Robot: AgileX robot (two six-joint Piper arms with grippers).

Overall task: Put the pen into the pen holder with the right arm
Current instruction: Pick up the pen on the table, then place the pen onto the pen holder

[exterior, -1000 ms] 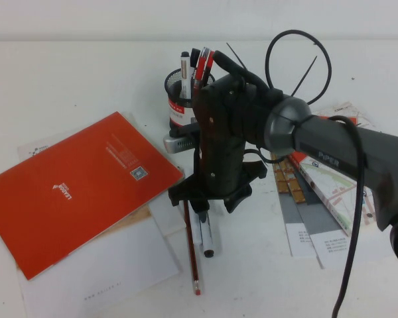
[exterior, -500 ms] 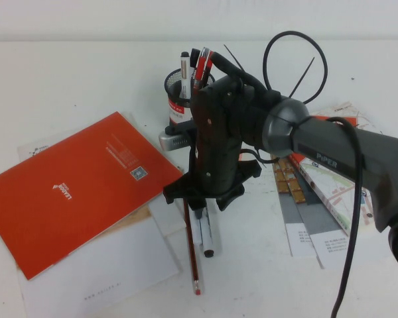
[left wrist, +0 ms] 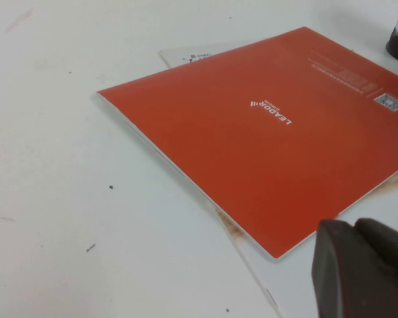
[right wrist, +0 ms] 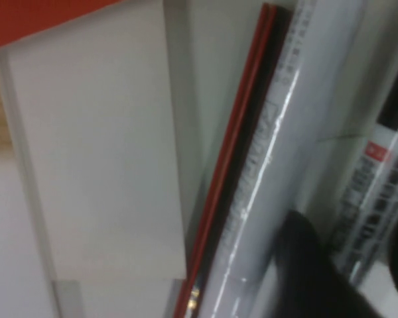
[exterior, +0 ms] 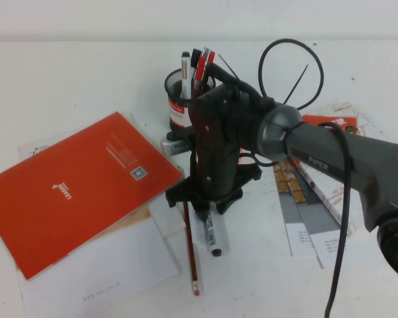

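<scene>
The pen, a white marker with black ends, lies on the table in front of the pen holder, a black mesh cup with several pens in it. My right gripper points down over the pen's far end. In the right wrist view the gripper is closed, with one dark finger against each side of the pen's printed barrel. The translucent tube and the red pencil lie beside it. My left gripper is shut and empty beside the red booklet's corner.
A red booklet lies at the left on white sheets; it also shows in the left wrist view. The thin red pencil lies left of the pen. Leaflets lie under the right arm.
The right gripper has shifted slightly over the pen. The pen's near end has swung a little to the right and more of it shows.
</scene>
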